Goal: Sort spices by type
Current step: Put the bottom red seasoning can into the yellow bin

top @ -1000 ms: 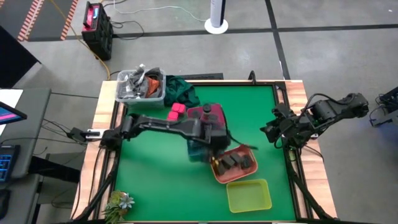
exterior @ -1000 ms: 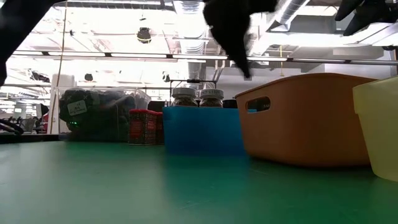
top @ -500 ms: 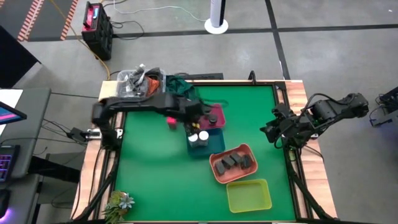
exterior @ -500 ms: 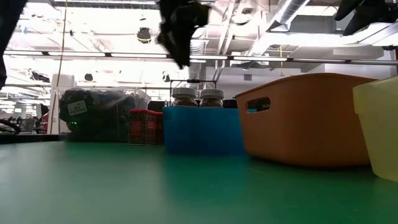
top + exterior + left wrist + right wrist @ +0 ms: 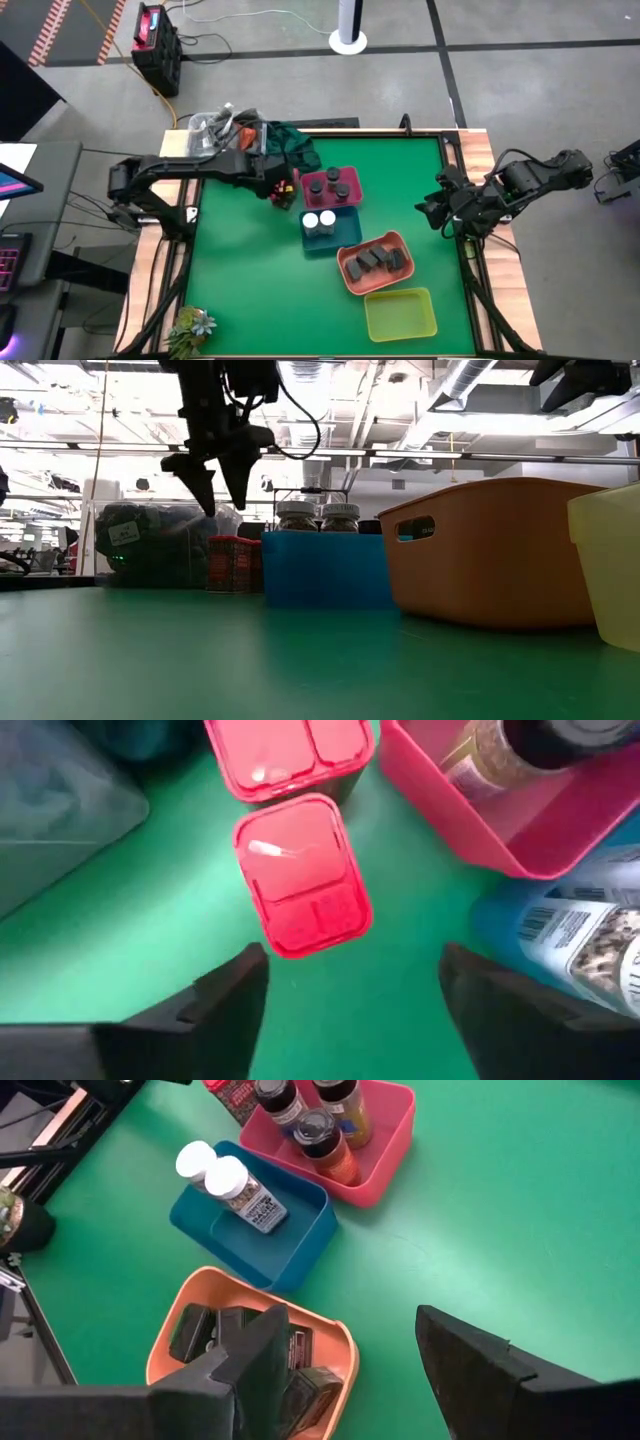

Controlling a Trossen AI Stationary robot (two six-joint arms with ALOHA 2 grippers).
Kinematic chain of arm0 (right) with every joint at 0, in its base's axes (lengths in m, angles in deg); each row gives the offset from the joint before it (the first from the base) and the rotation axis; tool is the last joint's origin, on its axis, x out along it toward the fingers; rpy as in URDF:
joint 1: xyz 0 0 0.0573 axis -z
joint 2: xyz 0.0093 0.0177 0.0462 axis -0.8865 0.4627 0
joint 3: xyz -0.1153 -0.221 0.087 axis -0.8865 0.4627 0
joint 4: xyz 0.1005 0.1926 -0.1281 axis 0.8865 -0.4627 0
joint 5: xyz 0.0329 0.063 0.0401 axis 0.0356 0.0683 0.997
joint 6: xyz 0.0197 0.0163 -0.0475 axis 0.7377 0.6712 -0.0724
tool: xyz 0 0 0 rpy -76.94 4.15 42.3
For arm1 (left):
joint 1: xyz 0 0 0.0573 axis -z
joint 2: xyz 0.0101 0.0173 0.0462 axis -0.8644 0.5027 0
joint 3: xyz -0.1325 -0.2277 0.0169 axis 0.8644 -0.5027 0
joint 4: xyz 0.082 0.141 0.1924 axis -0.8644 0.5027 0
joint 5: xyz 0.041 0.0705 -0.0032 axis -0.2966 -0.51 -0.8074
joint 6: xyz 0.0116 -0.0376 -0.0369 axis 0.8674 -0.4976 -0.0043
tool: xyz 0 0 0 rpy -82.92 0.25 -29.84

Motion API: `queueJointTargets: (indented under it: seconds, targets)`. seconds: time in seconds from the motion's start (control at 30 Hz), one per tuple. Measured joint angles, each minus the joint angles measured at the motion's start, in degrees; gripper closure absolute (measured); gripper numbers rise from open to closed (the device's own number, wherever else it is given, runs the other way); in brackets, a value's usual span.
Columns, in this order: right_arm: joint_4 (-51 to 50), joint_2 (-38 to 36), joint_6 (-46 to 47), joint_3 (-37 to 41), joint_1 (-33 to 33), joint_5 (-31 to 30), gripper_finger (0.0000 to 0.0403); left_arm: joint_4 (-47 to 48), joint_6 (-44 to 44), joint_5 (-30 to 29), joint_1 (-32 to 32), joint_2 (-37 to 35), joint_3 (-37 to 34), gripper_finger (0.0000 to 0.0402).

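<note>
Two bright pink blocks stand on the green mat, left of the pink tray that holds three dark-capped jars. My left gripper is open and hangs right above the nearer block, touching nothing; the low view shows its fingers pointing down over the blocks. Two white-capped jars stand in the blue tray. Four dark grey boxes lie in the salmon tray. My right gripper is open and waits at the table's right edge.
The yellow-green tray sits at the near right. A clear bin of grey clutter and a dark green cloth lie at the far left corner, close behind the pink blocks. A small plant stands at the near left corner.
My left gripper has swung from above the salmon tray toward the table's far left, past the blue and pink trays, and is now over the pink blocks. The trays and jars have stayed where they were.
</note>
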Motion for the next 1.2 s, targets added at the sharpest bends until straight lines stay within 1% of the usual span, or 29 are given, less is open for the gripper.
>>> queueJointTargets:
  seconds: [0.13, 0.23, 0.37, 0.43, 0.67, 0.87, 1.03, 1.2]
  targets:
    - [0.02, 0.0, -0.02, -0.01, -0.01, -0.02, 0.0159, -2.11, -0.25, -0.1, -0.55, 0.57, -0.78, 0.0073]
    - [0.31, 0.0, 0.13, -0.01, -0.07, -0.02, 0.0159, -2.27, -2.05, -1.02, -1.27, 0.51, -2.05, 0.0044]
    - [0.86, 0.0, 0.2, 0.01, -0.07, -0.02, 0.0159, -2.99, -3.57, -1.03, -2.64, 0.63, -4.34, 0.0019]
    - [1.02, 0.0, 0.22, -0.01, -0.07, -0.02, 0.0159, -5.0, -3.6, -1.03, -3.03, 0.57, -5.4, 0.0012]
    - [0.98, 0.0, 0.26, 0.01, -0.07, -0.02, 0.0159, -12.54, -3.61, -1.27, -3.52, 0.61, -7.3, 0.0007]
    - [1.29, 0.0, 0.27, 0.01, -0.07, -0.02, 0.0159, -11.86, -1.28, -2.47, -4.25, 3.6, -7.43, 0.0007]
    - [1.4, 0.03, 0.51, 0.01, -0.07, -0.02, 0.0159, -12.43, -1.18, -2.56, -4.2, 6.99, -7.44, 0.0007]
    - [2.15, 0.04, 0.93, 0.01, -0.07, -0.02, 0.0159, -13.06, -1.1, -2.96, -4.22, 8.04, -7.44, 0.0012]
